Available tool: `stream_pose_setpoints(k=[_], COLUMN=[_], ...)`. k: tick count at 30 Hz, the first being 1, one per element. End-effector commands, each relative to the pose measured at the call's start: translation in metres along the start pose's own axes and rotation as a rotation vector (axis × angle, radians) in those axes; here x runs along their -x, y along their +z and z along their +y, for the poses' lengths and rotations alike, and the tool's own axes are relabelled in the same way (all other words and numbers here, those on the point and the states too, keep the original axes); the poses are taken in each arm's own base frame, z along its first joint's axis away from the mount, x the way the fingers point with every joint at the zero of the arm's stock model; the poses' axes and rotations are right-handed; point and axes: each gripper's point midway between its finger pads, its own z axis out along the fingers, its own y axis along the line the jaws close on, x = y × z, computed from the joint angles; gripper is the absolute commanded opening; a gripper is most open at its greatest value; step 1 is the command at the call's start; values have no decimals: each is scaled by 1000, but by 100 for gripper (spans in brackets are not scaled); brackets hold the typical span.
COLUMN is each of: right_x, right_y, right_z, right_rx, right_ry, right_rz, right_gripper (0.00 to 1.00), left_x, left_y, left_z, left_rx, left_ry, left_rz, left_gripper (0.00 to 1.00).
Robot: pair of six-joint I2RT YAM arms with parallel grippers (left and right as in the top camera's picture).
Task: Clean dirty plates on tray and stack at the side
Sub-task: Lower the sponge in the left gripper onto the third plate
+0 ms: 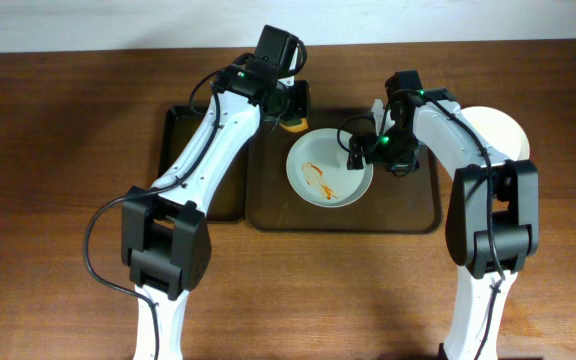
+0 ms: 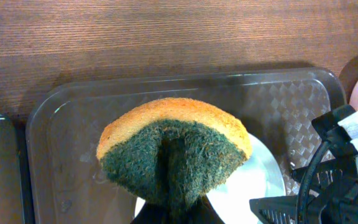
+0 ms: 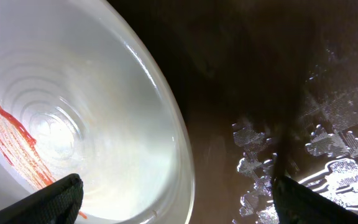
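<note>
Wood counter [image 1: 68, 150], dark brown tray [image 1: 408, 210] at centre. One sauce-streaked plate [image 1: 323, 185] lies on the tray. Right pincer [image 1: 361, 152] is spread wide, straddling the plate's right rim. Left pincer [image 1: 294, 108] is pinching an orange-green sponge [image 2: 173, 149] over the tray's far edge. Another white plate [image 1: 498, 130] sits right of the tray.

I see a wood table [image 1: 68, 150], brown with fine lines in it and not shiny. The big brown tray [image 2: 278, 106] looks like plastic. Its floor is shiny and has a bumpy little diamond pattern, easiest to see near its right edge. The white plate [image 3: 104, 112] is smooth and glossy, with faint rings in the middle and thin red sauce streaks [image 3: 11, 140]. The sponge [image 2: 173, 149] is soft orange foam with a rough, fuzzy green side.
</note>
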Motion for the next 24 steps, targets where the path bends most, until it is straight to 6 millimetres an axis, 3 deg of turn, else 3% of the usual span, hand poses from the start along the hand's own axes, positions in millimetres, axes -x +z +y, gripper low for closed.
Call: stream_pose_setpoints(k=[1, 5, 10, 11, 12, 13, 20, 24], right_x=[-2, 0, 28, 28, 27, 26, 10, 1], right_y=[4, 4, 2, 2, 2, 2, 9, 7], right_z=[-2, -1, 16, 16, 16, 16, 18, 9], right_rx=[1, 4, 95, 94, 91, 90, 124, 128], right_ry=[-3, -5, -45, -56, -117, -127, -125, 153], right_rz=[11, 0, -111, -112, -108, -107, -55, -3], right_gripper=[98, 98, 98, 94, 35, 6, 4, 4], left_x=[3, -5, -12, -14, -15, -17, -22, -28], left_y=[-7, -7, -7, -7, -7, -7, -7, -3], left_z=[0, 3, 5, 6, 5, 5, -2, 1], left_rx=[5, 19, 30, 31, 29, 23, -20, -13], left_ry=[-29, -34, -37, -38, -38, -37, 10, 7], left_rz=[-17, 19, 46, 52, 58, 69, 91, 108], left_gripper=[0, 0, 0, 0, 0, 0, 0, 0])
